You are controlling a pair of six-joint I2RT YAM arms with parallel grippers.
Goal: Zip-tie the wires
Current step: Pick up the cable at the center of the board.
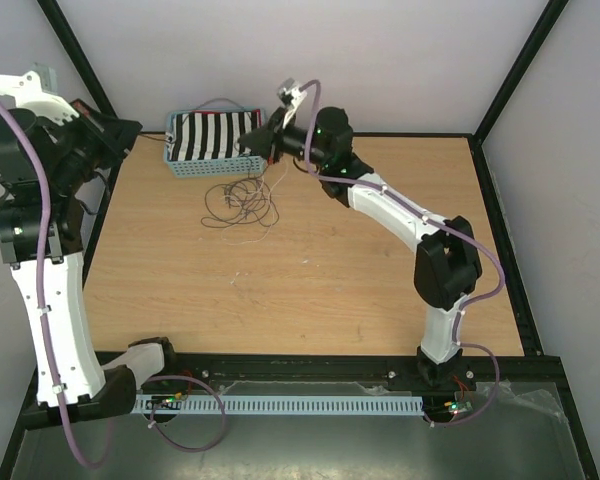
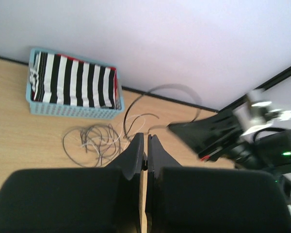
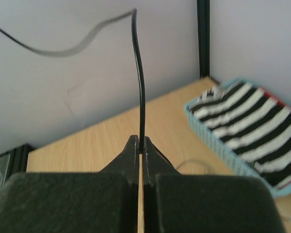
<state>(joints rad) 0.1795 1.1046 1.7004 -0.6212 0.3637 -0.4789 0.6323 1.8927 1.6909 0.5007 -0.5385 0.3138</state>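
The wires (image 1: pixel 242 200) lie in a loose tangle of thin dark and pale loops on the wooden table, just in front of the basket; they also show in the left wrist view (image 2: pixel 94 143). My right gripper (image 1: pixel 265 140) hovers above the basket's right end, shut (image 3: pixel 141 141) on a long black strip (image 3: pixel 138 73) that looks like a zip tie. The strip arcs up and over the basket (image 1: pixel 225 100) and shows in the left wrist view (image 2: pixel 169 87). My left gripper (image 1: pixel 120 135) is raised at the far left, shut on a thin dark strand.
A light-blue basket (image 1: pixel 185 168) holding black-and-white striped cloth stands at the back of the table, also seen in the left wrist view (image 2: pixel 72 111) and the right wrist view (image 3: pixel 211 131). Black frame posts run along the table's sides. A white wall stands behind.
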